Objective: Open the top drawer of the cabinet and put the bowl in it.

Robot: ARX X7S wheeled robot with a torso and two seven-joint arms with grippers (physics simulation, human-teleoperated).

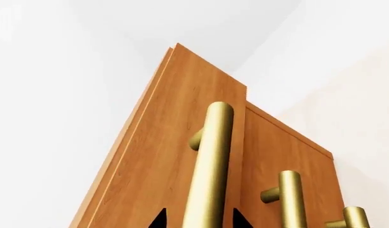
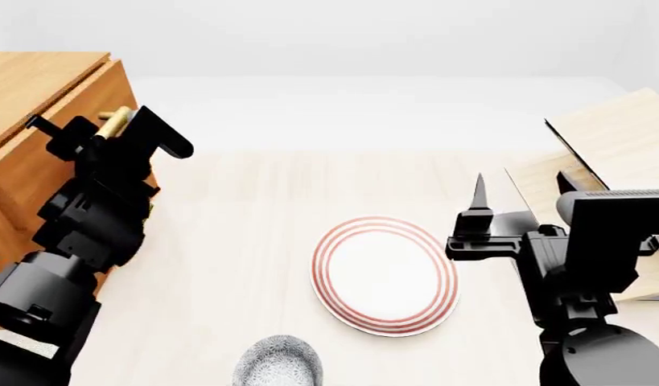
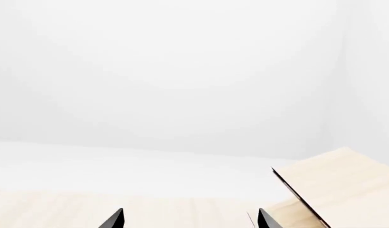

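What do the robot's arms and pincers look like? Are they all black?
Yes. Both arms are matte black, built from chunky blocks and rounded joints. The left pincer and right pincer are black too, with thin fingers ending in sharp pointed tips. No cables or markings show.

the bowl (image 2: 278, 363) is cut by the head view's lower edge, and the left arm hides most of the top drawer (image 2: 34, 153).

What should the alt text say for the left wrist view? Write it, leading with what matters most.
Two black fingers straddle the brass bar handle of the orange-brown wooden top drawer, whose front stands slightly proud of the orange-brown wooden cabinet. Two more brass handles show on the lower drawers, against white walls.
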